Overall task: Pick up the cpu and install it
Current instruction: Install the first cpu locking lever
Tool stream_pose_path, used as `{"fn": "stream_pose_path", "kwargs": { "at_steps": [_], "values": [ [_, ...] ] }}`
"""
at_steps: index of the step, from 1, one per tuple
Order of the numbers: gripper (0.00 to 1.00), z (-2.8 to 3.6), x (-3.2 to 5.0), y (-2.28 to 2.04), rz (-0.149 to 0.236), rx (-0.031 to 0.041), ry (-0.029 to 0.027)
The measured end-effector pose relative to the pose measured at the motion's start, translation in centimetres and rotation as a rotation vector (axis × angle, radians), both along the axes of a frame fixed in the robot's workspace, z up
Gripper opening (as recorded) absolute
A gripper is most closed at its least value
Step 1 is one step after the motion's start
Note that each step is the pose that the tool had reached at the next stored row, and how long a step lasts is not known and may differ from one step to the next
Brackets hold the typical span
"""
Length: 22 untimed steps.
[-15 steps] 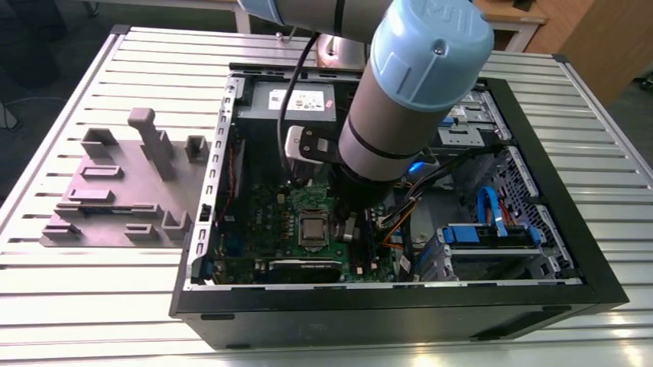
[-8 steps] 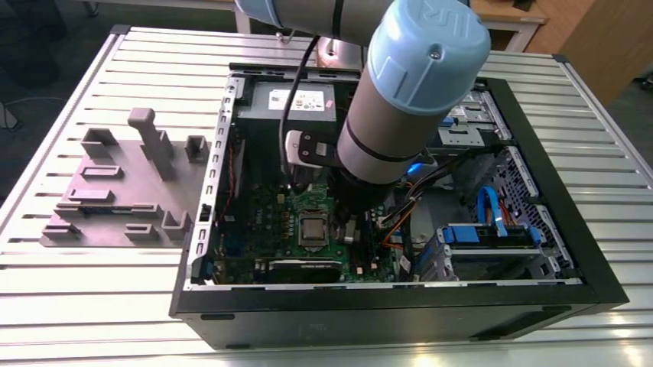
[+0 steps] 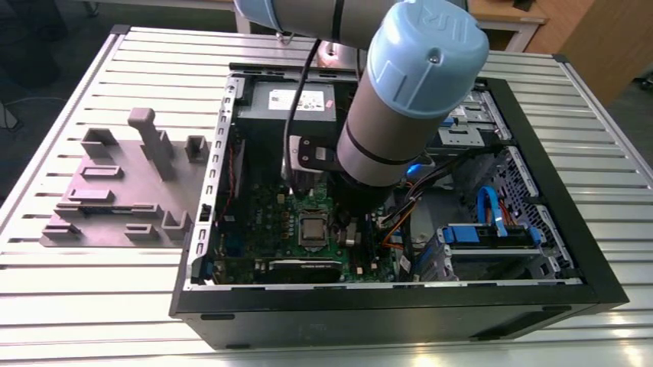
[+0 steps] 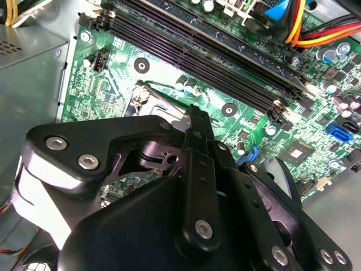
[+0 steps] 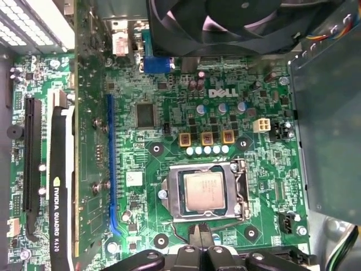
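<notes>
a ribbed silver metal bench (image 3: 92,321) carries an open black computer case (image 3: 408,310) in the exterior view, with a grey fixture plate with upright blocks (image 3: 112,202) lying just beside the case on the exterior view's left. a grey robot arm with a light blue cap (image 3: 414,69) reaches down into the case over the green motherboard (image 3: 268,210). the small flat square silver cpu (image 3: 311,228) lies flat in its socket on that board, beside the arm's lower end.

in the second wrist view the black pincer (image 4: 194,116) hangs close over the motherboard, its narrow fingers drawn together and clenched on nothing. long black memory slots (image 4: 197,48) run across the board beyond it, and a corner of the silver socket frame (image 4: 148,93) peeks out by the pincer's tip.

in the first wrist view the cpu (image 5: 204,192) sits seated in the socket with the silver frame around it. the pincer's tips (image 5: 201,232) are near the socket's edge, apart from the chip. a black fan (image 5: 225,22) and a black graphics card (image 5: 59,197) flank the board.
</notes>
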<state>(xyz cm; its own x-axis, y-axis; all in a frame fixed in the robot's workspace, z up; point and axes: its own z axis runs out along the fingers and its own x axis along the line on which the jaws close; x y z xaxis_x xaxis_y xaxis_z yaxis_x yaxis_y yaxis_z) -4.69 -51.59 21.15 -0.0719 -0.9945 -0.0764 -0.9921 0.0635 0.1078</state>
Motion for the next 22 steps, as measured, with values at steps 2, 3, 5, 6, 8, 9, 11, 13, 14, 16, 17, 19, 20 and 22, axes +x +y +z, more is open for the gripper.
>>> {"fn": "stream_pose_path", "kwargs": {
  "at_steps": [2, 3, 5, 6, 8, 9, 11, 13, 14, 16, 17, 19, 20, 22],
  "values": [
    [0.11, -0.11, -0.02, 0.00, 0.004, 0.0000, -0.0019],
    [0.11, -0.19, -0.05, 0.00, 0.006, 0.0000, -0.0023],
    [0.11, -0.40, -0.09, 0.00, 0.010, -0.0001, -0.0027],
    [0.11, -0.50, -0.10, 0.00, 0.011, -0.0002, -0.0028],
    [0.11, -0.76, -0.11, 0.00, 0.012, -0.0002, -0.0028],
    [0.11, -0.90, -0.11, -0.01, 0.013, -0.0001, -0.0028],
    [0.11, -1.09, -0.12, -0.06, 0.015, 0.0000, -0.0028],
    [0.11, -1.14, -0.16, -0.18, 0.018, 0.0004, -0.0029],
    [0.11, -1.14, -0.18, -0.23, 0.021, 0.0000, -0.0028],
    [0.11, -1.19, -0.21, -0.28, 0.027, -0.0007, -0.0029],
    [0.11, -1.22, -0.24, -0.29, 0.029, -0.0010, -0.0028],
    [0.11, -1.29, -0.29, -0.31, 0.036, -0.0013, -0.0028],
    [0.11, -1.33, -0.30, -0.31, 0.039, -0.0015, -0.0028],
    [0.11, -1.43, -0.31, -0.32, 0.046, -0.0021, -0.0028]
  ]
}}
